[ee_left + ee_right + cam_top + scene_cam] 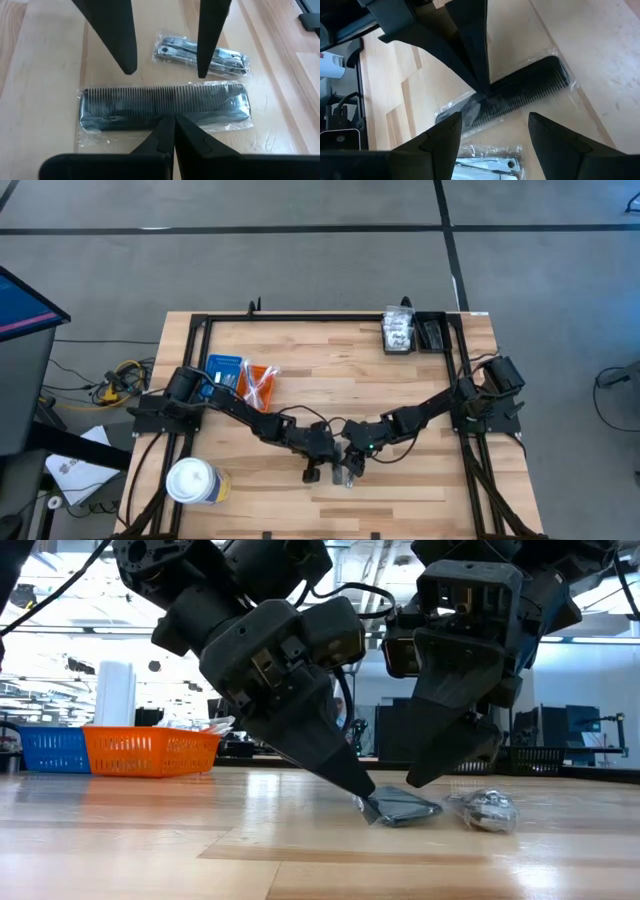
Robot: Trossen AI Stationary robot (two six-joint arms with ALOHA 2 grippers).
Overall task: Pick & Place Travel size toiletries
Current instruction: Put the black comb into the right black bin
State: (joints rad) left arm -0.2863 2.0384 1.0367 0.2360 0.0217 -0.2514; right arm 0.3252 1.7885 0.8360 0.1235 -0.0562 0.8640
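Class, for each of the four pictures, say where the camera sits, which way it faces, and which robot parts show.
High: overhead, facing down; both arms over the table.
Low: table height, facing level; both grippers.
Left wrist: left gripper shut on the wrapped comb, nail clipper beyond.
Right wrist: right gripper open over them.
Both wrist views share comb and clipper.

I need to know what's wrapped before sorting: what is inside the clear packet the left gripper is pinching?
A black comb fills the clear packet, teeth along one edge. The left gripper, shut, covers a bit of its spine.
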